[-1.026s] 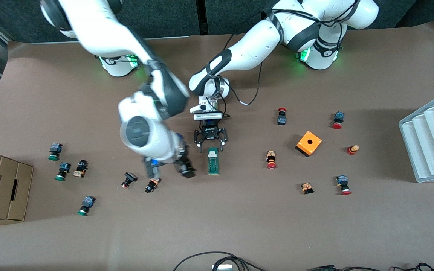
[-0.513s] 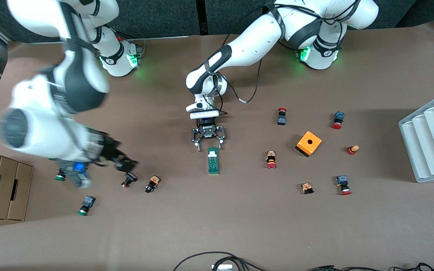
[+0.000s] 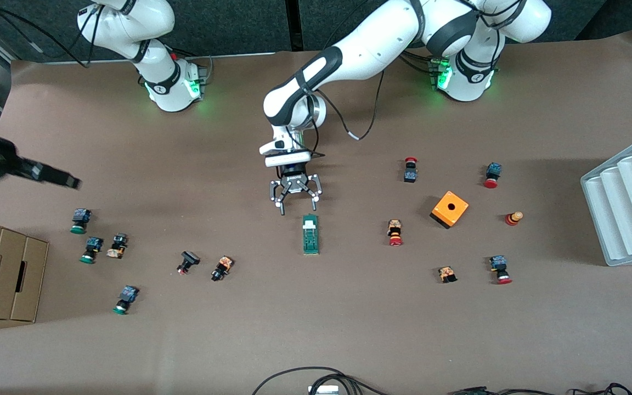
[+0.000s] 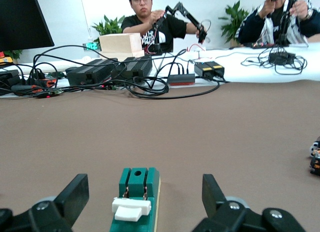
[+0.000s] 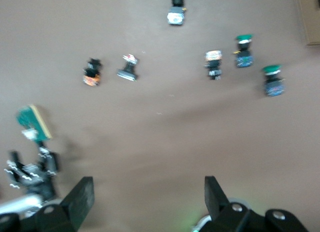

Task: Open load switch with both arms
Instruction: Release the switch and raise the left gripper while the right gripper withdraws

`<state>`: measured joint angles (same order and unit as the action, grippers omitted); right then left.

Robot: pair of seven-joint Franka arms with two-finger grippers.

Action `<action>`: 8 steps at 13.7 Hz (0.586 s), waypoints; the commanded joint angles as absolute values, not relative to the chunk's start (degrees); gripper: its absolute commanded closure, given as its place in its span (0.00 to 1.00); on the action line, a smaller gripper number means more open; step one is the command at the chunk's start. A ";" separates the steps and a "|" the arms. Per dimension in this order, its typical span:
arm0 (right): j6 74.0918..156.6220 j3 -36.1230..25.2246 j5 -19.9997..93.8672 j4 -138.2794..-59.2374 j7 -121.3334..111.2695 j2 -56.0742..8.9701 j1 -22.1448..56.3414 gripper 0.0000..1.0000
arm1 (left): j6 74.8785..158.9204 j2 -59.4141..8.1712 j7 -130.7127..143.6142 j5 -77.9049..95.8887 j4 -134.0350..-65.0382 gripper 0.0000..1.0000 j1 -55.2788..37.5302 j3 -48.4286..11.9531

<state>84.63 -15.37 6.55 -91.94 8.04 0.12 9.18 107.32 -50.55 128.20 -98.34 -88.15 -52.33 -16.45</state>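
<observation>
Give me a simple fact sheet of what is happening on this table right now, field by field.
Load switch: the load switch lies flat on the brown table, white piece toward the robots' bases, nothing touching it.
Left end effector: the left end effector is open, well above the table beside the switch's white end, not gripping it.
Right end effector: the right end effector is open and empty, up over the right arm's end of the table, above the green-capped buttons.
Other items: orange cube with a hole, red-capped buttons, cardboard boxes, white ridged tray.
</observation>
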 commanded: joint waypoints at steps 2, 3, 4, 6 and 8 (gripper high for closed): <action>91.75 -14.59 0.36 -101.42 -1.40 6.51 8.70 0.01 | 109.42 -43.08 118.06 -89.32 -89.91 0.00 -52.47 -16.00; 92.11 -14.59 -0.69 -101.25 -1.41 6.24 8.96 0.01 | 110.38 -41.76 115.08 -86.86 -89.83 0.00 -52.30 -15.91; 92.54 -14.50 -1.40 -101.16 -1.41 5.89 9.14 0.01 | 110.91 -40.62 111.66 -83.96 -89.48 0.00 -52.29 -15.91; 92.72 -14.50 -1.32 -100.29 -1.23 5.10 9.05 0.01 | 111.01 -38.07 104.28 -77.46 -89.21 0.00 -52.03 -15.73; 92.29 -14.59 -1.06 -98.19 -0.97 3.70 8.79 0.01 | 111.01 -36.05 98.38 -72.01 -89.12 0.00 -51.33 -15.64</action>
